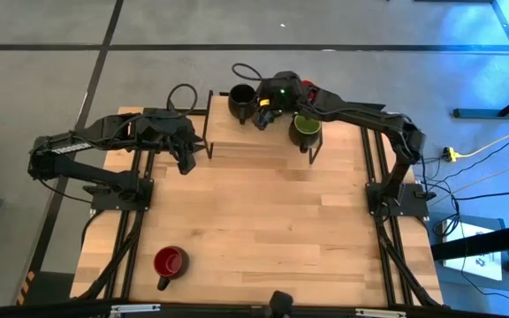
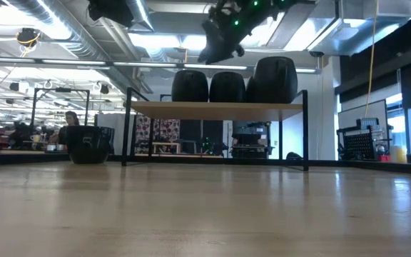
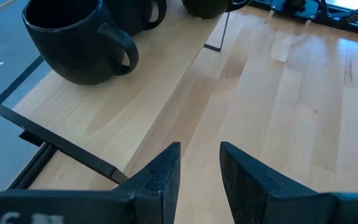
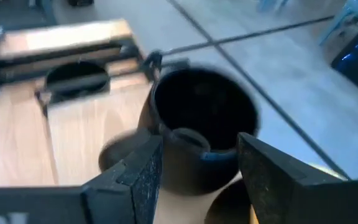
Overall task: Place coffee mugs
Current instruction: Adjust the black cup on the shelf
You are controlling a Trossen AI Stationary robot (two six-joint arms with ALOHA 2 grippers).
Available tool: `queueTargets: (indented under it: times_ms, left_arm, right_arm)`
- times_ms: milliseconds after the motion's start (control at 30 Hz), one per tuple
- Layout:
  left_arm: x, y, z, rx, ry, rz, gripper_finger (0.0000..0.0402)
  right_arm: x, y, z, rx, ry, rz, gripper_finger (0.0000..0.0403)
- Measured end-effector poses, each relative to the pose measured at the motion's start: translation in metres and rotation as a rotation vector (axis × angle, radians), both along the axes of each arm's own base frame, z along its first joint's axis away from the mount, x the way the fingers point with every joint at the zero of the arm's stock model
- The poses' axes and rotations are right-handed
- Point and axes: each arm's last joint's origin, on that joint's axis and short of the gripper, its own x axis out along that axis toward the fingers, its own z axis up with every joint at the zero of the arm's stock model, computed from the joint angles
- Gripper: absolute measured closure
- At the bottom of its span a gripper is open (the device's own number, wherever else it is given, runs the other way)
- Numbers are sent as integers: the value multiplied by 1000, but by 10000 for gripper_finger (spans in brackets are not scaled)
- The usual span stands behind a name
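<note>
No text, label, brand, number or sign can be read anywhere in these views.

You see a pale wood table (image 1: pixel 263 221) with black frame rails. One mug (image 1: pixel 170 262) near the front edge is black outside, red inside. On the black-legged wooden shelf (image 1: pixel 237 131), one mug (image 1: pixel 305 131) shows green inside; another mug (image 1: pixel 242 100) is black throughout. Both arms are dark.

Left gripper (image 1: pixel 186 157) hovering near the table's far-left corner, fingers parted — right gripper (image 1: pixel 263 113) reaching over the far edge, fingers apart.
</note>
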Motion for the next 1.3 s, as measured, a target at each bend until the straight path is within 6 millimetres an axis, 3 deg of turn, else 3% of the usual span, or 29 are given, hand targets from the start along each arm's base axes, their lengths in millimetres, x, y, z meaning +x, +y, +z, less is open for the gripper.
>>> queueTargets:
  times_ms: [300,1300]
  left_arm:
    - [0,1,0,16,2,21,295]
    - [0,1,0,8,1,17,295]
  right_arm:
    - [14,-4,-19,-9,31,54,210]
    - [22,-11,-28,-105,59,-10,210]
